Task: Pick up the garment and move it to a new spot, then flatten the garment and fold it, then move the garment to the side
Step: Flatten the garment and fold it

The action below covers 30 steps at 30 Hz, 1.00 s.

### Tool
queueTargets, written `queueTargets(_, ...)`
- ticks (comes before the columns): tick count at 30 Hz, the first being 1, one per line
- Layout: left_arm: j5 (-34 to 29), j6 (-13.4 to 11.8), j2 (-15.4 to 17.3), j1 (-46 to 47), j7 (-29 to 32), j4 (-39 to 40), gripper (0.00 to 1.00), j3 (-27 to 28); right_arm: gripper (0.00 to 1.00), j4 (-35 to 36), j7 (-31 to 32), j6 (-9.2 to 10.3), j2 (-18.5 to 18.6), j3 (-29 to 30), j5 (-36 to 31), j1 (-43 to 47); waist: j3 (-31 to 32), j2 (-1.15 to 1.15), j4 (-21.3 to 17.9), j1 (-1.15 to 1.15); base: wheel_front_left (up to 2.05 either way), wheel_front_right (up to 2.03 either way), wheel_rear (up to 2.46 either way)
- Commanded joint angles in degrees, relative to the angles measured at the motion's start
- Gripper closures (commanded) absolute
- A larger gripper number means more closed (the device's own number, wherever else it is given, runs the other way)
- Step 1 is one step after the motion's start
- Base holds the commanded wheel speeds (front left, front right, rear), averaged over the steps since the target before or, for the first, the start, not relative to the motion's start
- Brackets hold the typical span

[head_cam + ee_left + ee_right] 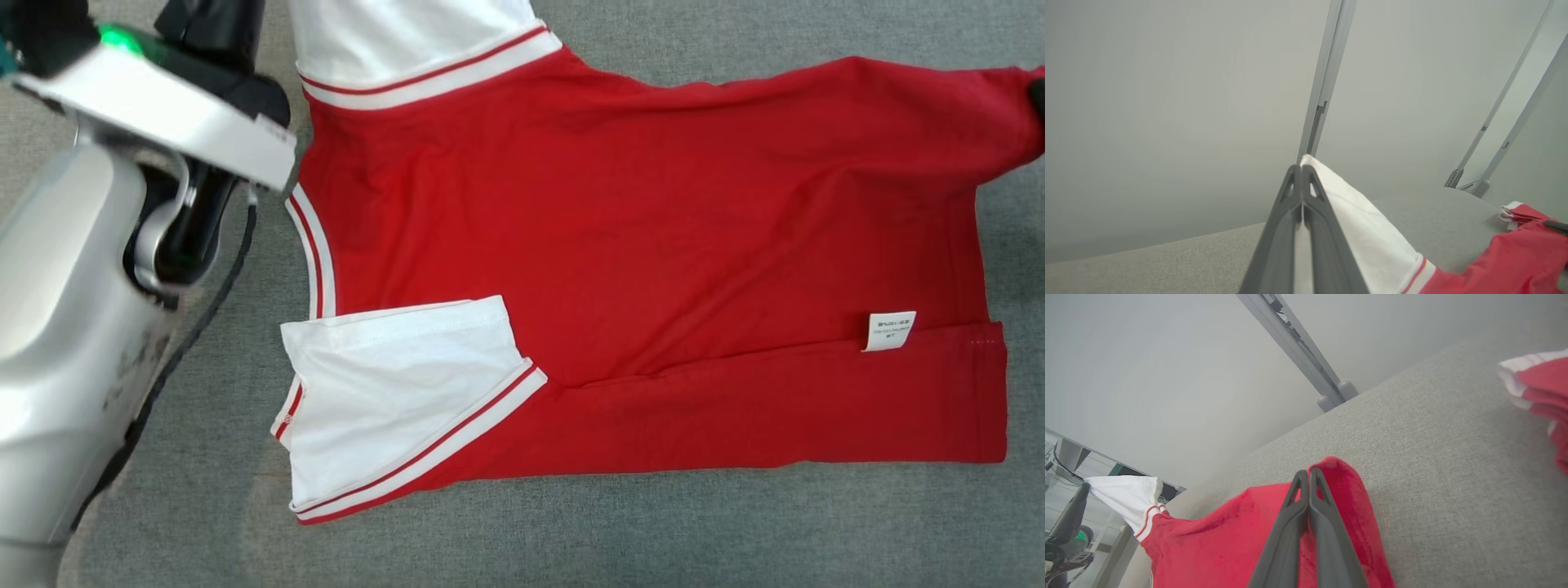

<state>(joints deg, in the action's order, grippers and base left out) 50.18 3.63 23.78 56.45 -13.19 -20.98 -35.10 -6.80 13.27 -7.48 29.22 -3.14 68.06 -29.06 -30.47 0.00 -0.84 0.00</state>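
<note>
The garment (pixel 653 245) is a red T-shirt with white, red-striped sleeves, spread on a grey cloth surface (pixel 571 531). Its near side is folded over, with one white sleeve (pixel 384 392) lying on top and a white label (pixel 888 330) showing. My left gripper (pixel 1301 169) is shut on the far white sleeve (pixel 1363 228), held up off the surface. My right gripper (pixel 1308 473) is shut on a red corner of the hem (pixel 1343 486), which is also raised. A dark bit of that gripper (pixel 1038 98) shows at the shirt's far right corner.
My pale left forearm (pixel 65 327) and its cable fill the left side. A separate red and white bundle of cloth (pixel 1539 384) lies further along the surface. Grey metal frame posts (pixel 1323 81) stand behind the surface's far edge.
</note>
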Motion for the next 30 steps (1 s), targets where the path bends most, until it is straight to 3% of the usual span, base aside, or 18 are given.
queueTargets(1, 0.8, -1.7, 1.9, -3.5, 0.3, 5.2, 1.0, 0.5, 1.0, 0.9, 0.2, -0.03, -0.1, 0.9, 2.6, 1.9, 0.5, 0.0, 0.1, 0.0, 0.0, 0.0, 0.0)
queueTargets(3, 1.0, -2.5, 2.7, -5.1, 0.4, 7.8, 1.0, 0.8, 1.0, 1.4, 0.3, -0.03, -0.1, 1.5, 3.5, 2.7, 0.6, 0.0, 0.2, 0.0, 0.0, 0.0, 0.0)
queueTargets(7, 2.4, -6.5, 6.8, -13.8, 1.1, 20.4, 1.0, 2.0, 1.0, 3.7, 1.3, -0.03, -0.9, 3.3, 8.9, 7.3, 1.6, 0.0, 0.2, 0.0, 0.0, 0.0, 0.0)
queueTargets(17, 6.2, -12.4, 12.4, -29.3, 0.9, 36.2, 1.0, 4.1, 1.0, 4.3, 3.2, -0.04, -1.8, 5.0, 13.6, 15.8, 3.6, 0.0, -0.7, 0.0, 0.0, 0.0, 0.0)
queueTargets(24, 9.0, -16.2, 13.4, -40.9, -0.4, 41.6, 1.0, 5.5, 1.0, 3.0, 3.2, -0.03, -3.6, 4.3, 13.8, 19.6, 4.9, 0.0, -1.1, 0.0, 0.0, 0.0, 0.0)
queueTargets(30, 11.6, -17.8, 13.0, -49.2, -1.0, 43.3, 1.0, 5.8, 1.0, 3.0, 2.0, -0.04, -4.8, 4.1, 13.1, 22.5, 5.8, 0.0, -0.8, 0.0, 0.0, 0.0, 0.0)
